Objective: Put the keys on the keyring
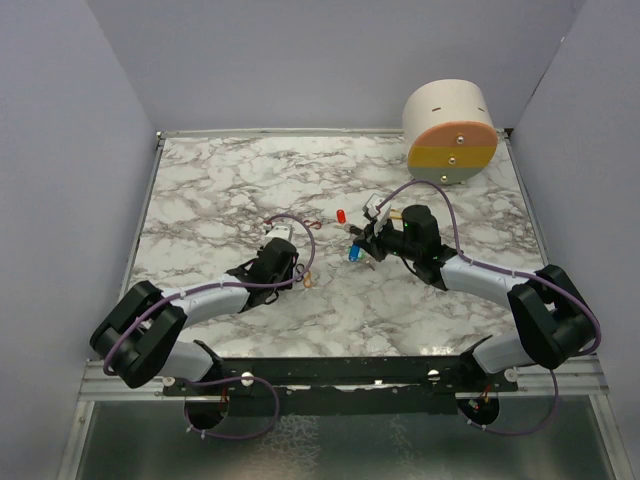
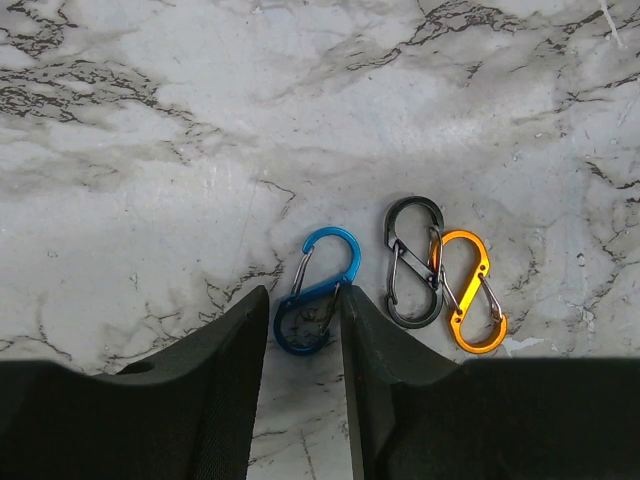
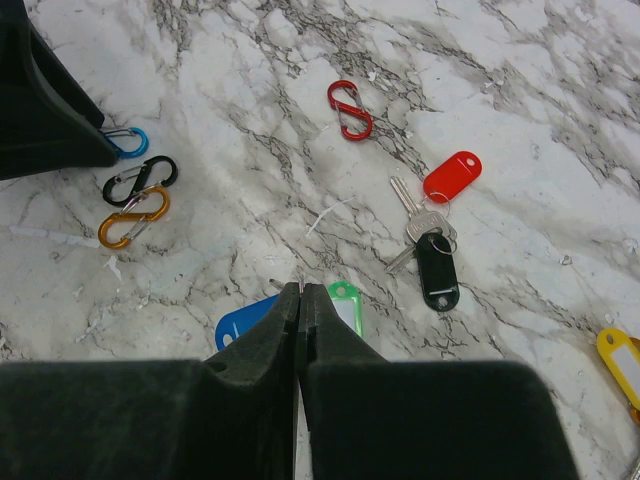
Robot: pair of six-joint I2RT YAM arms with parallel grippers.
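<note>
Keys (image 3: 415,228) between red tag (image 3: 452,176), black tag (image 3: 437,272)

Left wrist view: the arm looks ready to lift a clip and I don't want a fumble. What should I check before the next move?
1. Blue S-shaped metal clip between the left gripper's jaws: ok, its lower loop sits between them.
2. Jaws pinching it firmly: not yet, they are still closing.
3. Black S-shaped clip and orange S-shaped clip outside the jaws: ok, both lie beside the blue one, apart from it.
4. Right gripper out of the way: ok, jaws shut, apart from the left one.
5. Metal keys on a red oval plastic tag free to pick: ok, lying untouched on the marble table.
</note>
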